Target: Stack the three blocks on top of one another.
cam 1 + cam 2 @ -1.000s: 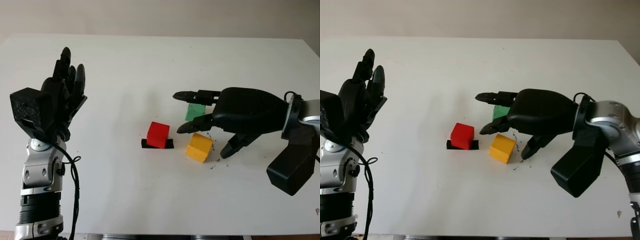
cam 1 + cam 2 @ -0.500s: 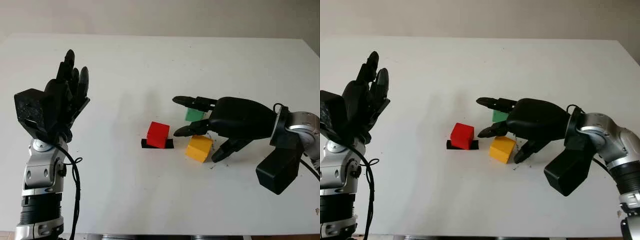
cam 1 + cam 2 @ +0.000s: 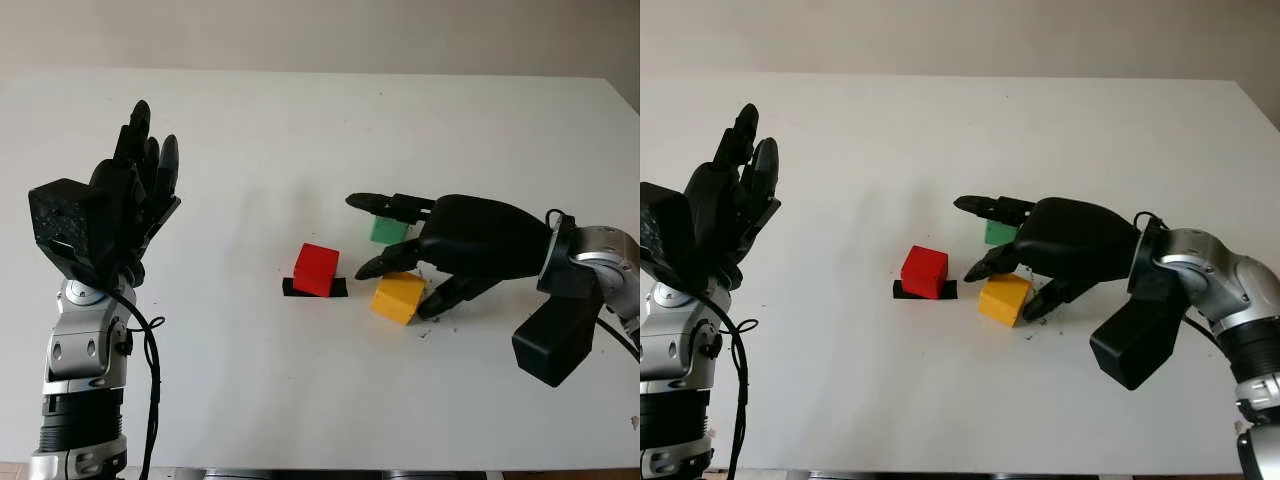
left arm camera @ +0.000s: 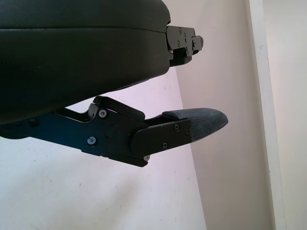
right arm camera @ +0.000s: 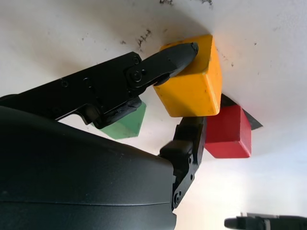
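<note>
Yellow block [image 5: 191, 86], smooth rounded cube, between right hand's closing fingers; left hand [image 3: 125, 195] raised, open.

1. Three blocks sat near the middle of the surface [image 3: 300, 400]: the first block [image 3: 317, 270] furthest left, the second block [image 3: 398, 297] just to its right and slightly nearer the robot, the third block [image 3: 389, 230] behind the second.
2. The first block rested on a flat strip [image 3: 314, 289].
3. The right hand [image 3: 470, 240] reached in from the right, over the second block, its fingers [image 5: 168, 60] closing on that block from opposite sides.
4. The left hand [image 3: 110, 205] was raised at the far left, well apart from the blocks, open.
</note>
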Controlling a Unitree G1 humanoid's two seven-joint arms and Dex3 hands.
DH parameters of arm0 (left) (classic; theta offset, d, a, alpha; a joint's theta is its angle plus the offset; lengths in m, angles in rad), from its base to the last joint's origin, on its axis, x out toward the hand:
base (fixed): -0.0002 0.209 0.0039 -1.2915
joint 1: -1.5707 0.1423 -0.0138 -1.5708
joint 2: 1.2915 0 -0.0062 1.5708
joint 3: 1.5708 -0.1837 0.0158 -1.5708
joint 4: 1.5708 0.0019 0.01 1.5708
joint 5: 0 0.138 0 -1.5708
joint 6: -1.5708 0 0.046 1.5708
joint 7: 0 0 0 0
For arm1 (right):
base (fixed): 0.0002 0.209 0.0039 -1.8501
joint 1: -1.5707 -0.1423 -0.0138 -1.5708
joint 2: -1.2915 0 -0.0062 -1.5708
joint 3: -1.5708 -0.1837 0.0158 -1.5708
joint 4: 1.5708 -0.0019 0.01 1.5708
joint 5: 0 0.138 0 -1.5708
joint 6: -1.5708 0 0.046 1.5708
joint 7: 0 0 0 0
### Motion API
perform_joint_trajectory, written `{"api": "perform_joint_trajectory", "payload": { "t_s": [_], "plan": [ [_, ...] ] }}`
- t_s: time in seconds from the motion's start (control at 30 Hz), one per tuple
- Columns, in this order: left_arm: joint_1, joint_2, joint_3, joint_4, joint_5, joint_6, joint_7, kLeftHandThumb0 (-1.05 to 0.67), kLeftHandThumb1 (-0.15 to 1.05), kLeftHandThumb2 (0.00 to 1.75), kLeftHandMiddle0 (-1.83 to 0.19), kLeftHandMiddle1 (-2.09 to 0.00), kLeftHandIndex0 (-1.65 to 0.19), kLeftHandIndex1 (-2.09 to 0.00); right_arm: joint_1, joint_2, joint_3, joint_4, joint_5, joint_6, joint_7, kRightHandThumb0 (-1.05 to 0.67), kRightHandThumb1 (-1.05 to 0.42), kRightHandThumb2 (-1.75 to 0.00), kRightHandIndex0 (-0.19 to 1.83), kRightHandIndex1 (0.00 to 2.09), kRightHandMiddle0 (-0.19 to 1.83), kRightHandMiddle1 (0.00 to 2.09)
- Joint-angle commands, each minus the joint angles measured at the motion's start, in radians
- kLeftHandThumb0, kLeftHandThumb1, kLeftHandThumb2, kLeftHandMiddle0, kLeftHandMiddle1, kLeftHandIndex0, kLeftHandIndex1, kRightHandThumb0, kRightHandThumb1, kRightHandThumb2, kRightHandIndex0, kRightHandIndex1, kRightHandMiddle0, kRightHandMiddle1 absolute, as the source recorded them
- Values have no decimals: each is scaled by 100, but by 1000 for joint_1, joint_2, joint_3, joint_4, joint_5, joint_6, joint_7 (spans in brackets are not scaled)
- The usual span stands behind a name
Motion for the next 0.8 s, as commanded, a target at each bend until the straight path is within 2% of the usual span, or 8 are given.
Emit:
{"api": "perform_joint_trajectory", "payload": {
  "t_s": [0.0, 0.3, 0.47, 0.77],
  "plan": [
    [6, 12, -2, -19, -3, 4, -1, -64, 105, 59, 9, -5, 8, -6, -23, -2, -2, 10, -10, -14, -21, -42, -95, -6, 8, 6, 37, 141],
    [5, 5, -3, -19, -4, 7, 7, -64, 105, 59, 8, -6, 8, -6, -39, -9, -1, 11, -6, -17, -24, -44, -97, -6, 11, 7, 34, 143],
    [5, 7, -7, -11, -1, -4, 4, -64, 105, 60, 7, -6, 7, -6, -60, 5, -8, 38, 62, -16, -16, -42, -98, -6, 14, 7, 32, 141],
    [7, 1, -9, -15, -2, 3, 10, -63, 105, 59, 7, -5, 7, -6, -209, 59, 11, 74, 164, 34, 84, -45, -99, -6, 14, 5, 40, 131]
  ]
}}
